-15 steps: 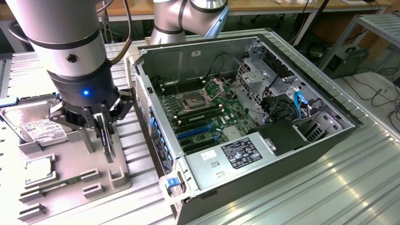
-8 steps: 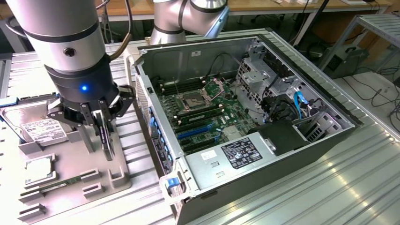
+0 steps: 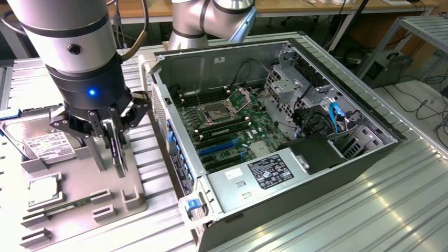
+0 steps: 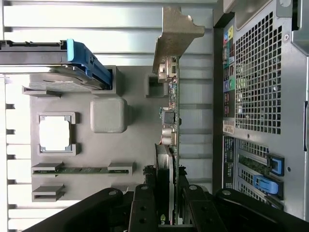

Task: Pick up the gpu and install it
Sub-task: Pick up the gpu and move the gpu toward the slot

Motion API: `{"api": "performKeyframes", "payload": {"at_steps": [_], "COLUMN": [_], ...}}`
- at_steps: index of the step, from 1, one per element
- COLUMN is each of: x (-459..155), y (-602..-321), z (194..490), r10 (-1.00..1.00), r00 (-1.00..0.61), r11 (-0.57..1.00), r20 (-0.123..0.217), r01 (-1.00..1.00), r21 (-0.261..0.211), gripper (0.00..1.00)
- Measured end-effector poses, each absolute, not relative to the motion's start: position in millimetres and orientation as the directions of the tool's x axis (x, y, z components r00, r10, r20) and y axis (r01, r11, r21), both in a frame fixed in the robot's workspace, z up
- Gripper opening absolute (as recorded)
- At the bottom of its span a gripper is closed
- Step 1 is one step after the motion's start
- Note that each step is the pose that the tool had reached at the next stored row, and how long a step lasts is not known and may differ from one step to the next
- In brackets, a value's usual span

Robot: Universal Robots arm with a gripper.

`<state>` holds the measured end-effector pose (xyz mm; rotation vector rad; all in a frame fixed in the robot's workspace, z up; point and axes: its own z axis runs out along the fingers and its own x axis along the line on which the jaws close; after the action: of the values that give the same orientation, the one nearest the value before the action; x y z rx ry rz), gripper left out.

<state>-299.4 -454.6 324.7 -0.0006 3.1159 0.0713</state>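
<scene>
Gpu (image 4: 172,121) being held on edge, the hand (image 4: 167,195) being clamped on it, over the grey tray (image 3: 91,181), beside the open computer case (image 3: 210,68).

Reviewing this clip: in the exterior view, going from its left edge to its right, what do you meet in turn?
hard drive → hand closed on the upright gpu → motherboard inside the open computer case → blue cable
</scene>
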Motion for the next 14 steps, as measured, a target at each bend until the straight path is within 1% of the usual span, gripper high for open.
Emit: {"api": "performKeyframes", "payload": {"at_steps": [14], "x": [-299], "y": [-455], "z": [347], "r10": [0.0], "r00": [-1.0], "r11": [0.999], "r20": [-0.025], "r01": [-0.001], "r21": [0.046], "gripper": [0.27]}}
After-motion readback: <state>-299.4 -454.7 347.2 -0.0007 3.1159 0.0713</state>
